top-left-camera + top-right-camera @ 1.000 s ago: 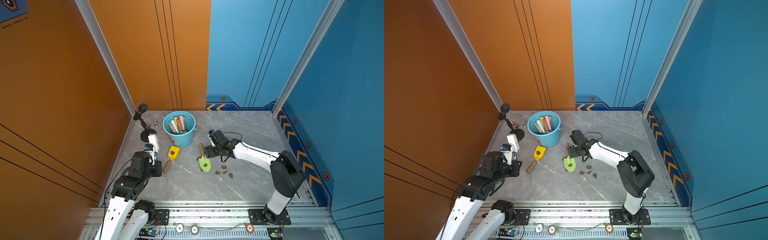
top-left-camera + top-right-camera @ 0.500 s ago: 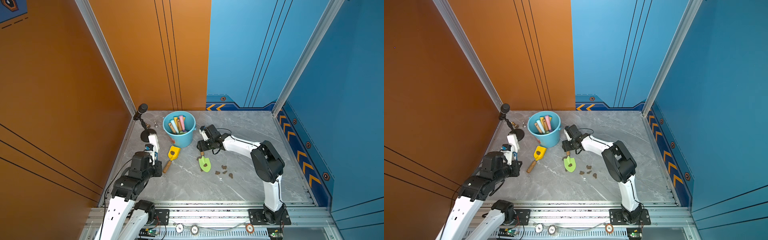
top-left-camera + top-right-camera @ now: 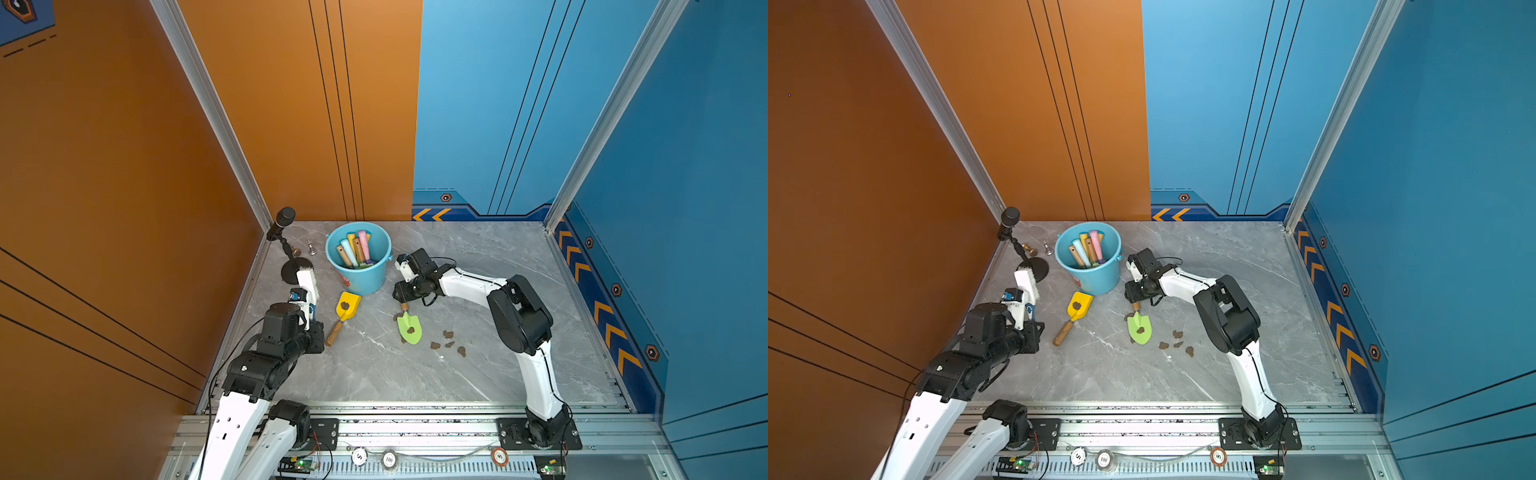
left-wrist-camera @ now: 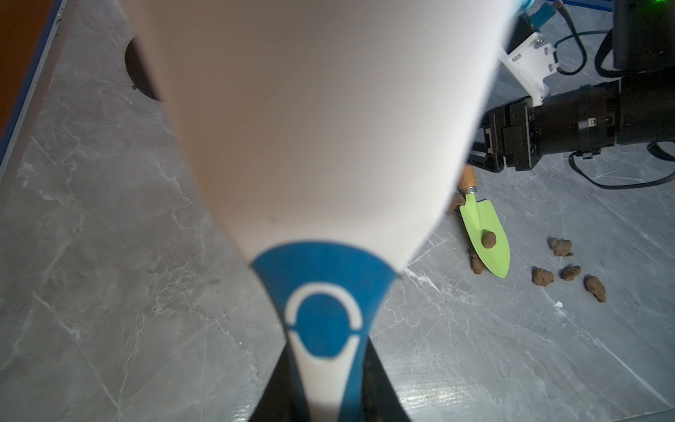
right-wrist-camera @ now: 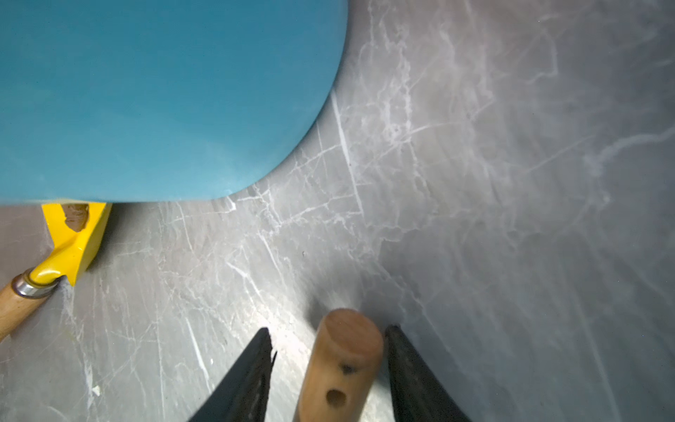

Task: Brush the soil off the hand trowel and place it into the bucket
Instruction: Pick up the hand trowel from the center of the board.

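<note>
The right gripper straddles the wooden handle of the green trowel, its jaws spread, with a gap showing on one side. The trowel lies flat on the grey tabletop near the blue bucket. One lump of soil sits on its blade, with more beside it. The left gripper pinches a white brush, well apart from the trowel.
</note>
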Robot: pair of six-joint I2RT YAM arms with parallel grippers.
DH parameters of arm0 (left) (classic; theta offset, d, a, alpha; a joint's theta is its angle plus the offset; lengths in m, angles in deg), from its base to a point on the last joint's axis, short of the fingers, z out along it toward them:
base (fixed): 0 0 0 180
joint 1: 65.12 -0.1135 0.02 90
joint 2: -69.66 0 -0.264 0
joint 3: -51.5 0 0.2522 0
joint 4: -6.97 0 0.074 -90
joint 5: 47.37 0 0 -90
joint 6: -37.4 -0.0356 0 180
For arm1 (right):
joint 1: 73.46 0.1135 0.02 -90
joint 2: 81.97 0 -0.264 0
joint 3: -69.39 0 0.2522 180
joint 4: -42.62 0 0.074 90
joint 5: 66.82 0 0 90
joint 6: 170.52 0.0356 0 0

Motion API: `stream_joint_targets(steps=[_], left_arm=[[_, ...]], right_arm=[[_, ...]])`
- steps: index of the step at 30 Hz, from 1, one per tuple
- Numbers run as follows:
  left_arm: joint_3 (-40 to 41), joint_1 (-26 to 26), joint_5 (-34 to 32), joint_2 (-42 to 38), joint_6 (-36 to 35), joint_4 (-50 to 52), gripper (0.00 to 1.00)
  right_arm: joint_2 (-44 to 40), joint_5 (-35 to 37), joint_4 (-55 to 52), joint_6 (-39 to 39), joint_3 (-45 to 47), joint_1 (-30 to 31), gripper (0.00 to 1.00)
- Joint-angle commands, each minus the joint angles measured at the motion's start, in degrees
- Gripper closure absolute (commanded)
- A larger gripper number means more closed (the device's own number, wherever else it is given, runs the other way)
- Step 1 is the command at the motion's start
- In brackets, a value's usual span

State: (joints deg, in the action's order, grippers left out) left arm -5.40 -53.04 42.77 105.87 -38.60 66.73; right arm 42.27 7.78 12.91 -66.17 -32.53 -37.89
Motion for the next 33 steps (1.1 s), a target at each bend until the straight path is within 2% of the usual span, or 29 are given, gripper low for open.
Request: stream_joint_targets(steps=[1, 6, 12, 18, 25, 29, 33], left_arm=[[0.59, 0.49, -0.37, 0.34, -0.11, -1.03, 1.0], [0.51, 0.49, -0.14, 0.84, -0.2, -1.01, 1.0], [0.49, 0.45, -0.09, 0.97, -0.2, -1.02, 1.0], [0.49, 0.49, 0.09, 1.11, -0.2, -1.09, 1.0], [0.35, 0.34, 0.34, 1.42, -0.29, -1.13, 1.0], [0.41, 0.48, 0.63, 1.42, -0.42, -1.26, 1.0], [0.11, 1.15, 1.8, 1.47, -1.41, -1.3, 1.0]], right_arm=[[1.5, -2.15, -0.68, -0.53, -1.3, -0.91, 0.49], [3.0, -4.9, -1.94, -0.99, -3.26, -1.93, 0.5], [3.49, -7.58, -1.99, -0.99, -3.19, -2.55, 0.56], [2.6, -7.71, -0.89, -0.58, -2.02, -2.8, 0.67], [0.55, -5.54, -0.15, 0.04, -0.89, -2.73, 0.79], [-2.04, -3.92, 0.27, 1.09, 0.35, -2.68, 0.83], [-6.82, 1.77, -0.61, 4.72, 1.64, -2.4, 0.88]])
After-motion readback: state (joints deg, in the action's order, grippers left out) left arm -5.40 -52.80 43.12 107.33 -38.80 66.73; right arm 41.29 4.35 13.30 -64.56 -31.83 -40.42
